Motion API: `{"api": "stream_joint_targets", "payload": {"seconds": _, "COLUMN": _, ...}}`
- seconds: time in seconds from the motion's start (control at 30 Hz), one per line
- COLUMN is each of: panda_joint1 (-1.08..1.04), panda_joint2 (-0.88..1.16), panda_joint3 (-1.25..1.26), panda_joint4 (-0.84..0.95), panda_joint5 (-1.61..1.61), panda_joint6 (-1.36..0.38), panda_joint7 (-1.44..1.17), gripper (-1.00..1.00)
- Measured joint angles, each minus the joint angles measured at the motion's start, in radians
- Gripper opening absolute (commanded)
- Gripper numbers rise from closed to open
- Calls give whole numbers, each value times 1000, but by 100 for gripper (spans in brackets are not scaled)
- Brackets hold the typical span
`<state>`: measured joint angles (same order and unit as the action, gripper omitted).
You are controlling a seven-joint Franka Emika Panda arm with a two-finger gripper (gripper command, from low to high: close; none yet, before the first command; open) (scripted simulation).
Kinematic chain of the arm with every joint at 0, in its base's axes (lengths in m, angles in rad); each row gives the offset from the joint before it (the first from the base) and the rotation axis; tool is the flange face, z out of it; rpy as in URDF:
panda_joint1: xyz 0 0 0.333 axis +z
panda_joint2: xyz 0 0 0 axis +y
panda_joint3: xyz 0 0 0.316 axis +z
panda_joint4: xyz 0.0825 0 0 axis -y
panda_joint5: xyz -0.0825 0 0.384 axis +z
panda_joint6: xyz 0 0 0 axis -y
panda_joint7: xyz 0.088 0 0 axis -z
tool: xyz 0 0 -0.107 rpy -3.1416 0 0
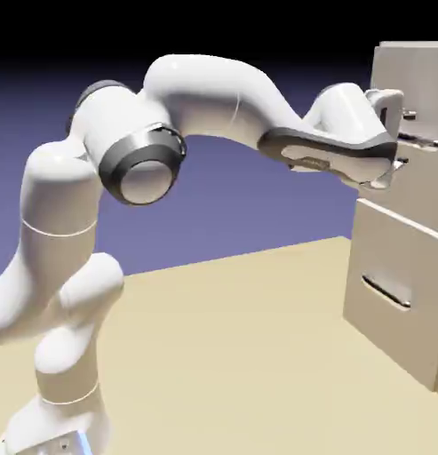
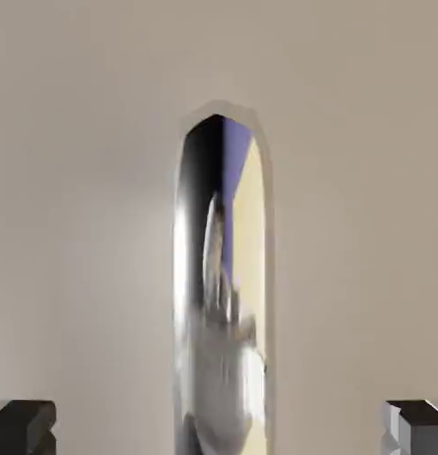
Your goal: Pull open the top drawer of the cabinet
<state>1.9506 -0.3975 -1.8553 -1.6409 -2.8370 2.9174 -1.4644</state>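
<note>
My gripper (image 2: pixel 219 428) is open, its fingertips well apart on either side of the top drawer's shiny bar handle (image 2: pixel 220 293), holding nothing. The top drawer (image 1: pixel 418 169) is in the cabinet (image 1: pixel 426 71) at the exterior view's right, above the lower drawer (image 1: pixel 395 329).

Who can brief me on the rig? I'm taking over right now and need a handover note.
Gripper: open, fingers wide apart on either side of a handle, a gap showing both sides.
Cabinet: at the exterior view's right; hand up at its upper handle. The hand partly hides it, but it's the top drawer's that is lined up.
Done: arm brought to the handle.
Left: close the fingers, pull the drawer open.
</note>
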Motion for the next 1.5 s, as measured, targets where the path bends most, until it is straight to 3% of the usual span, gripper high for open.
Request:
{"api": "stream_joint_targets", "payload": {"seconds": 0.37, "panda_joint1": -399, "panda_joint2": 69, "panda_joint3": 363, "panda_joint4": -179, "panda_joint5": -60, "panda_joint6": -27, "panda_joint7": 114, "gripper": -100}}
{"api": "stream_joint_targets", "payload": {"seconds": 1.03, "panda_joint1": -1123, "panda_joint2": -39, "panda_joint3": 1048, "panda_joint4": -487, "panda_joint5": -60, "panda_joint6": -50, "panda_joint7": 134, "gripper": -100}}
{"api": "stream_joint_targets", "payload": {"seconds": 1.27, "panda_joint1": -1377, "panda_joint2": -155, "panda_joint3": 1275, "panda_joint4": -635, "panda_joint5": -58, "panda_joint6": -32, "panda_joint7": 148, "gripper": -100}}
{"api": "stream_joint_targets", "payload": {"seconds": 1.5, "panda_joint1": -1586, "panda_joint2": -408, "panda_joint3": 1432, "panda_joint4": -845, "panda_joint5": 32, "panda_joint6": 38, "panda_joint7": 50, "gripper": -100}}
